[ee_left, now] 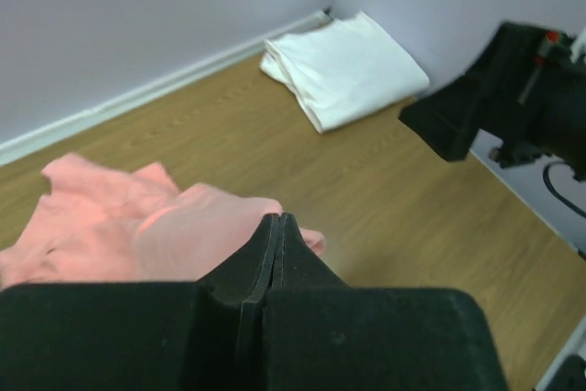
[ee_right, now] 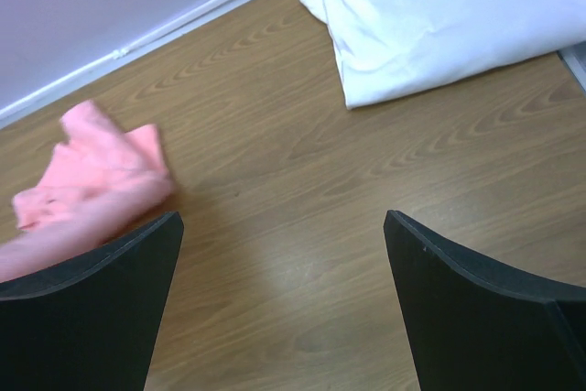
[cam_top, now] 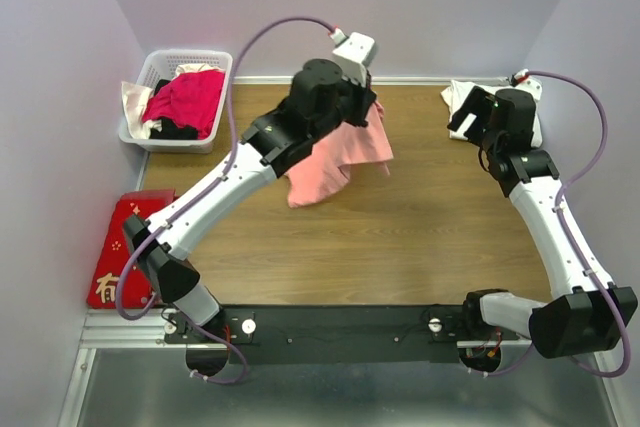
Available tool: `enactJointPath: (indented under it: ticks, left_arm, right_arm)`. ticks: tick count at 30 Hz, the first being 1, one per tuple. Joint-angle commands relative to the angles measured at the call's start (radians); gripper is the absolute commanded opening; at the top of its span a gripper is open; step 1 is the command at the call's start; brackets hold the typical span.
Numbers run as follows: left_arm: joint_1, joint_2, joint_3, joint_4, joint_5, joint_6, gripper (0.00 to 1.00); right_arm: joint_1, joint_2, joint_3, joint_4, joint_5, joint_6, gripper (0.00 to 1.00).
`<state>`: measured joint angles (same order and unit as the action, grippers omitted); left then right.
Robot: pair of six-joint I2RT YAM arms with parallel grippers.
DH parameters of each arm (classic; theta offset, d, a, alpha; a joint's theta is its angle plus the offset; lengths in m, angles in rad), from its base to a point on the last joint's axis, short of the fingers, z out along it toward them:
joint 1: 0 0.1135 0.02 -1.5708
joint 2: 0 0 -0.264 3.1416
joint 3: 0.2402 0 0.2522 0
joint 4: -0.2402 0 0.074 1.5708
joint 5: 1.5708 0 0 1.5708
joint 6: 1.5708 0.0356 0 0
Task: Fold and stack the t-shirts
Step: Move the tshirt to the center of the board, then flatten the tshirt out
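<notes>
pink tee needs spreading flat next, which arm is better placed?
Left, probably. The left gripper is shut on the pink tee, which hangs bunched from it. The right gripper is open and empty, over by the folded white tee.

Wood-grain table [cam_top: 400, 247] between pale lilac walls [cam_top: 420, 7]

Left arm [cam_top: 230, 182] covers the top of the pink tee [cam_top: 330, 165], right arm [cam_top: 548, 215] blocks part of the white tee [cam_top: 458, 97], and the red cloth's [cam_top: 105, 257] gold characters are too small to read.
</notes>
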<state>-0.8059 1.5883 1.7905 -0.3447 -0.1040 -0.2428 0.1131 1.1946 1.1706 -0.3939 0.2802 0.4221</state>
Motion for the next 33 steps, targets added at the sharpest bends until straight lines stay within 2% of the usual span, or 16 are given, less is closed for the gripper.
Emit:
enactJointPath:
  ticks: [1, 3, 4, 5, 7, 8, 9, 17, 21, 24, 28, 33]
  left_arm:
    - [-0.053, 0.05, -0.055, 0.05, 0.006, -0.044, 0.0]
    - [-0.053, 0.078, -0.089, 0.029, -0.019, -0.088, 0.0]
    - [-0.053, 0.088, -0.1, 0.021, -0.025, -0.101, 0.09]
    - [-0.053, 0.107, -0.118, 0.015, -0.046, -0.107, 0.26]
    - [-0.055, 0.125, -0.128, -0.013, -0.065, -0.119, 0.37]
    - [-0.053, 0.14, -0.138, -0.02, -0.077, -0.115, 0.47]
    - [-0.055, 0.147, -0.143, -0.036, -0.089, -0.122, 0.51]
    - [-0.053, 0.171, -0.206, -0.076, -0.178, -0.142, 0.57]
    - [-0.047, 0.188, -0.235, -0.097, -0.206, -0.187, 0.6]
    - [-0.004, 0.228, -0.23, -0.105, -0.188, -0.223, 0.61]
    - [0.094, 0.298, -0.203, -0.065, -0.102, -0.237, 0.61]
    - [0.162, 0.435, -0.073, -0.031, -0.033, -0.196, 0.6]
  right_arm:
    - [0.005, -0.012, -0.032, -0.028, 0.019, 0.006, 1.0]
    - [0.003, -0.006, -0.032, -0.034, 0.011, 0.003, 1.0]
    - [0.003, -0.004, -0.035, -0.037, 0.007, 0.001, 1.0]
    - [0.003, -0.001, -0.037, -0.039, 0.005, -0.002, 1.0]
    - [0.005, 0.0, -0.038, -0.042, -0.012, -0.011, 1.0]
    - [0.003, 0.0, -0.042, -0.043, -0.018, -0.011, 1.0]
    - [0.003, 0.002, -0.045, -0.043, -0.033, -0.014, 1.0]
    - [0.003, -0.001, -0.097, -0.056, -0.162, -0.062, 0.99]
    - [0.003, 0.013, -0.141, -0.054, -0.274, -0.045, 0.97]
    - [0.014, 0.054, -0.175, -0.054, -0.36, -0.014, 0.95]
    - [0.051, 0.109, -0.201, -0.043, -0.391, 0.026, 0.93]
    - [0.138, 0.172, -0.186, -0.011, -0.389, 0.035, 0.93]
